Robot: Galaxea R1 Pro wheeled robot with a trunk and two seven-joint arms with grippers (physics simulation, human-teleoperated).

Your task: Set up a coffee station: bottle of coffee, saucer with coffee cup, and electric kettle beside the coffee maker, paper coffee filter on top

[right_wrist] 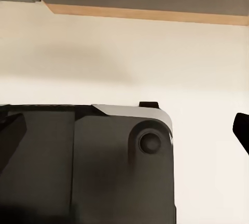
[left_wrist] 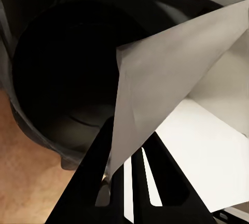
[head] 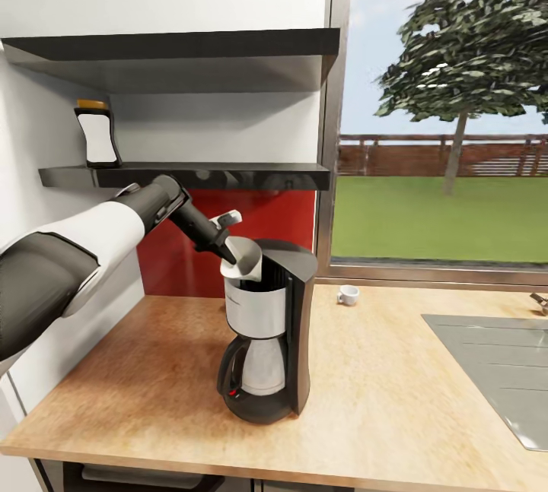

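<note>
The black coffee maker [head: 268, 340] with its white carafe stands on the light-wood kitchen countertop [head: 152, 378]. My left gripper [head: 230, 252] reaches in from the left and is shut on the white paper coffee filter [head: 245, 260], holding it over the machine's top. In the left wrist view the paper coffee filter [left_wrist: 166, 78] sits pinched between the black fingers [left_wrist: 91, 182], beside the dark round basket opening [left_wrist: 62, 78]. The bottle of coffee [head: 97, 134] stands on the lower black kitchen shelf [head: 213, 175]. A white coffee cup [head: 348, 294] rests on the counter by the window.
An inset steel sink [head: 495, 370] takes up the counter's right side. A second black shelf [head: 175, 47] hangs above the lower one. A white wall closes the left, a window the right. The right wrist view looks at a dark rounded body part [right_wrist: 104, 167] over pale floor.
</note>
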